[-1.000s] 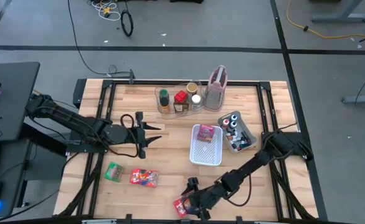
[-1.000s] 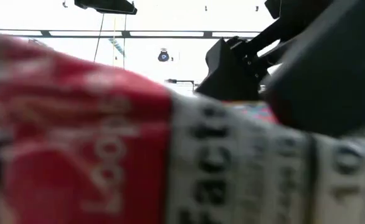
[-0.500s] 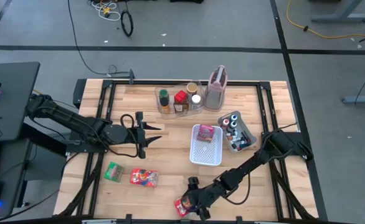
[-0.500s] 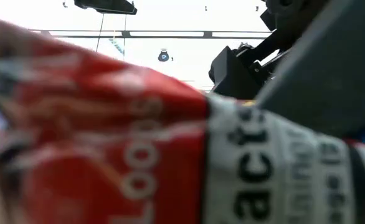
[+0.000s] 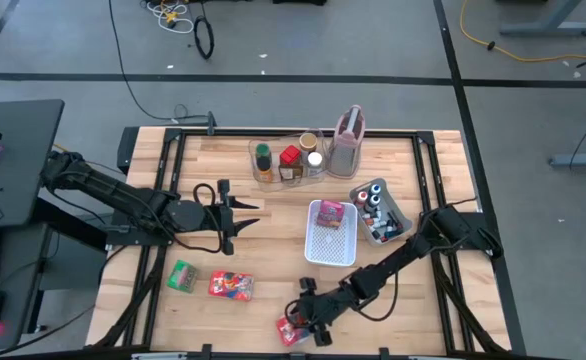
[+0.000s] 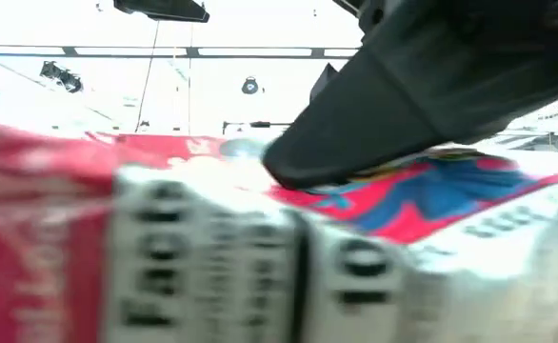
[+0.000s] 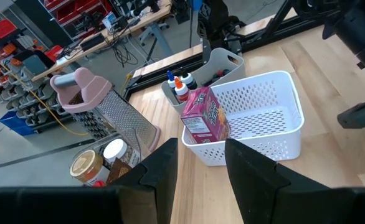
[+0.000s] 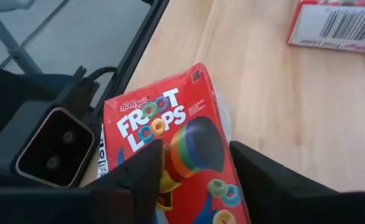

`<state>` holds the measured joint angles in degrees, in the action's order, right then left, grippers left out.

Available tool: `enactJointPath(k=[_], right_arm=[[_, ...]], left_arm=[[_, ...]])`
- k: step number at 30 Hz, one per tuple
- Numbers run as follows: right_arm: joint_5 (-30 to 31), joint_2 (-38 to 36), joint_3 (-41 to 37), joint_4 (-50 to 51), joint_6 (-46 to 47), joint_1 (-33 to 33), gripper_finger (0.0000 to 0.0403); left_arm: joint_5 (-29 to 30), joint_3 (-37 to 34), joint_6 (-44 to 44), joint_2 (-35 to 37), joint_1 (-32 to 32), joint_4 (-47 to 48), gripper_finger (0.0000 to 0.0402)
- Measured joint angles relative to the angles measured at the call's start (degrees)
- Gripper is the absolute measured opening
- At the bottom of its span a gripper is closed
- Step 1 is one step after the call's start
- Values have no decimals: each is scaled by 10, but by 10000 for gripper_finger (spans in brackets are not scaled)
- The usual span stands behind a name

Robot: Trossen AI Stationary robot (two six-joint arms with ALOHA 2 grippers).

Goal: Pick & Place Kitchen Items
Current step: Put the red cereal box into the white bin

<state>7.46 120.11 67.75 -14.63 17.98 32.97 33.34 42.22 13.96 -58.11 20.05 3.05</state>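
A red Froot Loops box point(image 8: 164, 130) lies at the table's near edge point(image 5: 291, 328), right beside the low camera, and it fills the low view point(image 6: 165, 257). My right gripper point(image 8: 196, 165) reaches to it from the right point(image 5: 301, 314) and is closing on its end. My left gripper point(image 5: 241, 215) waits open above the table's left middle, with nothing between its fingers point(image 7: 201, 149). A green packet point(image 5: 183, 275) and a red packet point(image 5: 231, 286) lie flat near the front left. My right gripper has the box's end nearest it between its two fingers, slanting down from the table's right. One finger point(image 8: 139, 177) overlaps the printed face's edge point(image 8: 123, 134), also seen in the low view point(image 6: 422, 105); the other point(image 8: 263, 180) stands at the opposite long side point(image 8: 227, 134). The fingers run along the box.
A white mesh basket point(image 5: 318, 252) with a pink box point(image 5: 330, 213) stands mid-table. Behind it are a clear bin of jars point(image 5: 288, 160), a grater point(image 5: 348, 140) and a grey tray of small bottles point(image 5: 378, 212). Bare wood lies between the packets and the basket.
My right gripper has gone a little toward the table's left along the near edge and has closed in on the Froot Loops box. In the low view the box has turned, its printed face now shows, and a finger lies over it.
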Motion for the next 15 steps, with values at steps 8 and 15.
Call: enactJointPath(k=[8, 15], right_arm=[[6, -7, -1, -8, -5, -12, 138], [12, -28, -1, 2, -14, -26, 75]], left_arm=[[0, 0, 0, 0, 0, 0, 142], [0, 0, 0, 0, 0, 0, 142]])
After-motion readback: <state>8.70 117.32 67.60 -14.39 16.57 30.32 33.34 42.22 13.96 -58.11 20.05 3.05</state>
